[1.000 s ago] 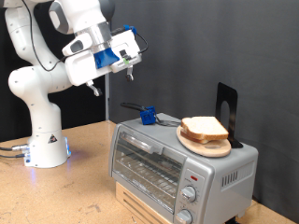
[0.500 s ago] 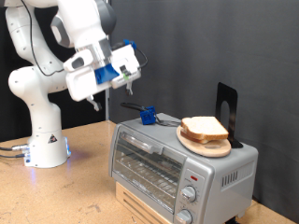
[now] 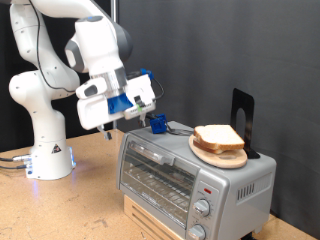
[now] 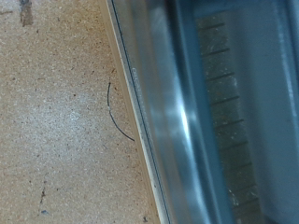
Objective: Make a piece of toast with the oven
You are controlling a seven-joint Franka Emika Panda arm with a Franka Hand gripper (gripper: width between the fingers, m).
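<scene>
The silver oven [image 3: 185, 175] stands on a wooden box at the exterior view's lower right, its glass door shut. On its top, a round wooden board [image 3: 222, 154] carries stacked slices of pale bread [image 3: 219, 136]; no single piece of toast lies apart from them. My gripper [image 3: 150, 103], on the hand with blue parts, hangs just off the oven's upper left corner with nothing seen in it. The wrist view shows no fingers, only the oven's metal edge and glass [image 4: 206, 112] close up beside the table top [image 4: 56, 112].
A blue-handled black tool [image 3: 157, 124] lies on the oven's top near the gripper. A black upright stand [image 3: 243, 115] is behind the board. The arm's white base [image 3: 50, 158] stands on the wooden table at the exterior view's left.
The hand has come down, from high above the table to just beside the oven's upper left corner. The bread and oven have not moved.
</scene>
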